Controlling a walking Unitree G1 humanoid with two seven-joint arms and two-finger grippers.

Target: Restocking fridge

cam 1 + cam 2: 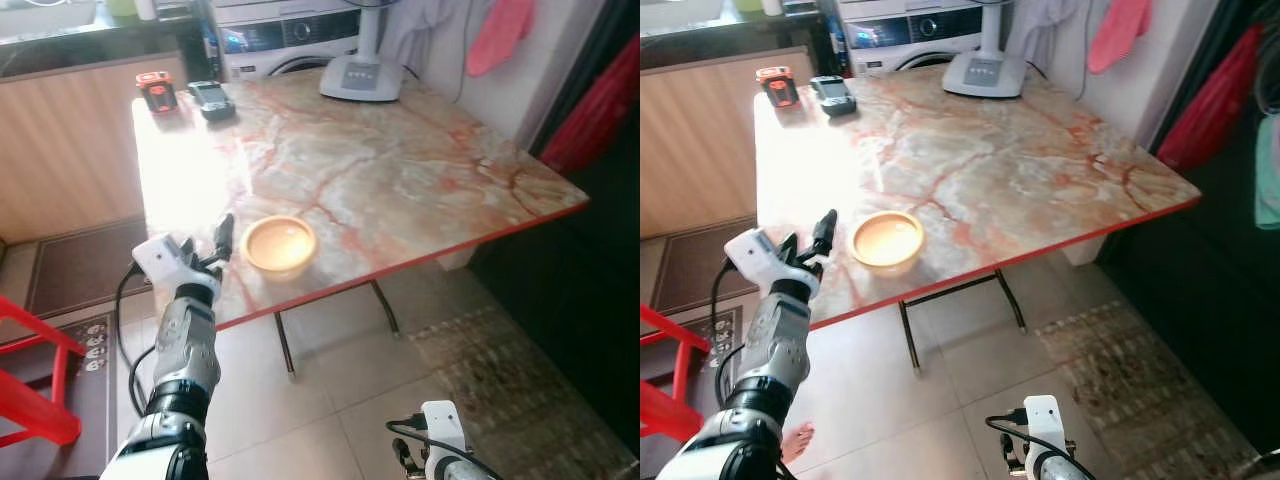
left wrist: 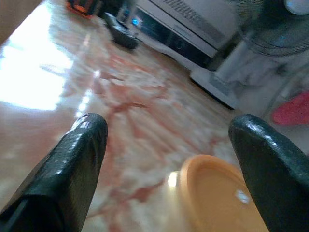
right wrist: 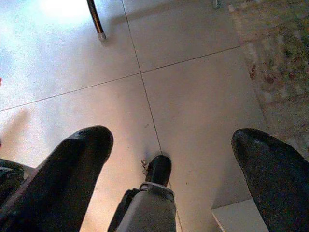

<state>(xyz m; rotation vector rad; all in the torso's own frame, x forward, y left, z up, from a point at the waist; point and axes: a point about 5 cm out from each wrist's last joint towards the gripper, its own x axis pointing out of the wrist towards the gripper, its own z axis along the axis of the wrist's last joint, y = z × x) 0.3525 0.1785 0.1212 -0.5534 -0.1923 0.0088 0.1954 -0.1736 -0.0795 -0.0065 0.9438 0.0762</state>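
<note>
Left wrist view: my left gripper (image 1: 222,240) has its fingers spread apart, nothing between them, aimed at the yellow bowl (image 1: 279,243) just beside it. That bowl sits near the table's (image 1: 400,170) front edge, within easy reach, and I judge it the pickup target. Right gripper (image 3: 169,169) hangs low over the tiled floor (image 3: 193,87), likewise spread, idle.

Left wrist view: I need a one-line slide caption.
Open left gripper hovers over the marble table, beside the orange bowl.
</note>
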